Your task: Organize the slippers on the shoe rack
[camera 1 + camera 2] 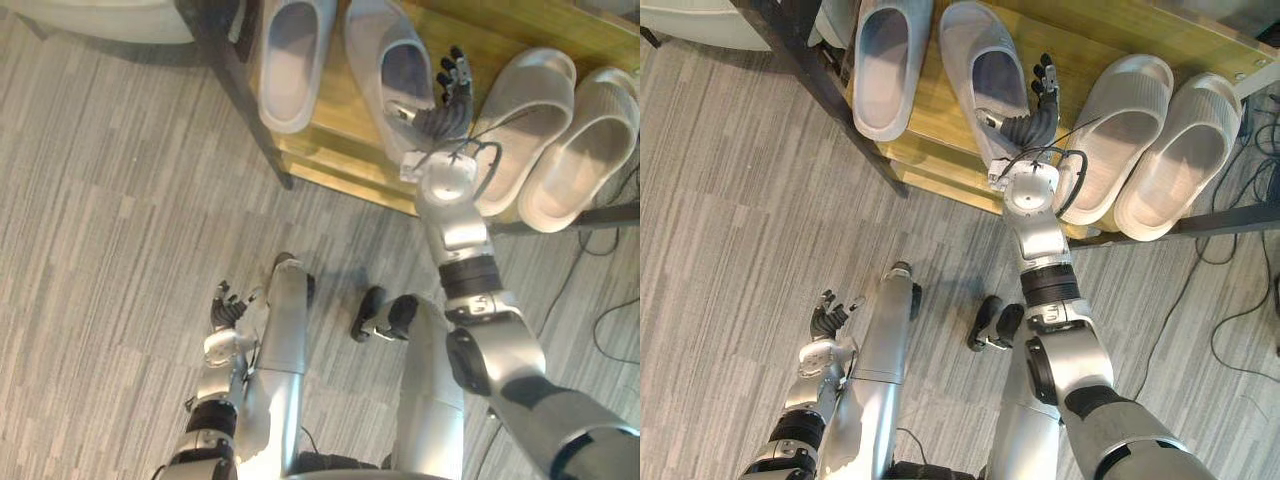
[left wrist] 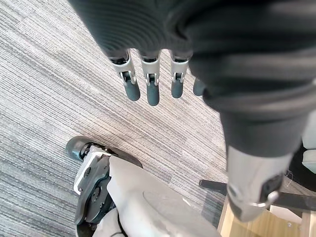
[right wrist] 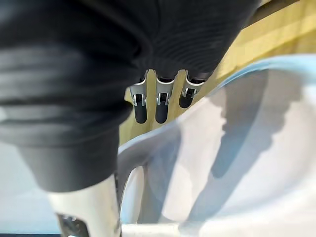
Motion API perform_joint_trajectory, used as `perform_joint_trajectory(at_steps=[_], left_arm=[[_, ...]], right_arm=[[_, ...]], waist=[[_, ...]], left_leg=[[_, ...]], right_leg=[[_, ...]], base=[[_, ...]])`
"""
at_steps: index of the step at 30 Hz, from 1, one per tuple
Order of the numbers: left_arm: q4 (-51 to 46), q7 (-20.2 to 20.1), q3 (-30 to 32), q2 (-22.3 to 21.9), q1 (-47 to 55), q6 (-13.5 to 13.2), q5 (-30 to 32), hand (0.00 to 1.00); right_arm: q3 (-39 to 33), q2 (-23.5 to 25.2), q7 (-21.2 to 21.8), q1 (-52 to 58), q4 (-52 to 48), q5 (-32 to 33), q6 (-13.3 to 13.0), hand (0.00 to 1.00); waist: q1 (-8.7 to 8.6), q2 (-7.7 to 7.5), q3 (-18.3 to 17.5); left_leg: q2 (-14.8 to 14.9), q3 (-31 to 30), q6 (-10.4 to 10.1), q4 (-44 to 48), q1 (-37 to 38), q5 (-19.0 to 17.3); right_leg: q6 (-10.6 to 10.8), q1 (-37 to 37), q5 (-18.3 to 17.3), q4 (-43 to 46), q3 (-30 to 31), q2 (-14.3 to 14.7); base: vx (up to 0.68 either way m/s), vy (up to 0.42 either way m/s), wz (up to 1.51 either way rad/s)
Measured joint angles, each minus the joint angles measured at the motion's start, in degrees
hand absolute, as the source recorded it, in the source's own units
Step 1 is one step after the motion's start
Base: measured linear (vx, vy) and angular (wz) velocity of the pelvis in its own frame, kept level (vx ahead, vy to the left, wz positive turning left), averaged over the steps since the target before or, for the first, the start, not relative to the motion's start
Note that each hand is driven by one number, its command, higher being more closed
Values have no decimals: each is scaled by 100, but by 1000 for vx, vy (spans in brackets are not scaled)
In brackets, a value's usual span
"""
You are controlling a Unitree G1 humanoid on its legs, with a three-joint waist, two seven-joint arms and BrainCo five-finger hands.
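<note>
Two pale blue slippers (image 1: 290, 60) (image 1: 385, 60) lie side by side on the wooden shoe rack (image 1: 340, 150), and two beige slippers (image 1: 525, 110) (image 1: 585, 150) lie to their right. My right hand (image 1: 443, 110) reaches over the rack between the second blue slipper and the first beige one. Its fingers (image 3: 157, 106) are straight along the outside of the blue slipper's (image 3: 237, 148) side wall, and its thumb rests on the heel end. My left hand (image 1: 228, 312) hangs low over the floor with relaxed fingers (image 2: 148, 84), holding nothing.
A dark metal frame leg (image 1: 250, 100) slants down at the rack's left end. A pale rounded object (image 1: 100, 20) sits at the far left, behind it. Grey striped carpet (image 1: 120, 220) covers the floor in front of the rack.
</note>
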Motion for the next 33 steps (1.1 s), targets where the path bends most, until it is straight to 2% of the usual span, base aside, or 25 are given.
perform_joint_trajectory(at_steps=[6,13,16,23,33], left_arm=[[46,65,40,-4,30,77,11,0],[83,108,48,-5,20,91,12,0],[98,193,47,-15,16,106,14,0],[101,221,45,-36,30,115,19,0],[106,229,110,-73,28,91,8,0]], right_arm=[[100,406,115,122,0,726,-109,0],[342,670,132,125,0,1491,-289,0],[447,740,146,127,2,1753,-291,0],[462,753,119,77,3,2143,-378,0],[427,522,136,56,3,2122,-362,0]], waist=[[13,-7,-82],[14,-7,-85],[25,-6,-84],[70,-5,-85],[61,-5,-85]], left_leg=[[36,21,-7,-90,72,-13],[36,34,-14,-106,93,-19],[35,26,-14,-130,154,-20],[35,19,-17,-264,264,-17],[88,5,-19,-239,269,-18]], right_leg=[[5,49,3,-80,-7,12],[30,68,16,-97,-1,17],[26,144,14,-121,-17,18],[31,257,17,-242,-49,24],[10,283,6,-259,-59,63]], base=[[-1,14,-3],[0,0,0],[6,10,0],[5,28,0],[23,26,0]])
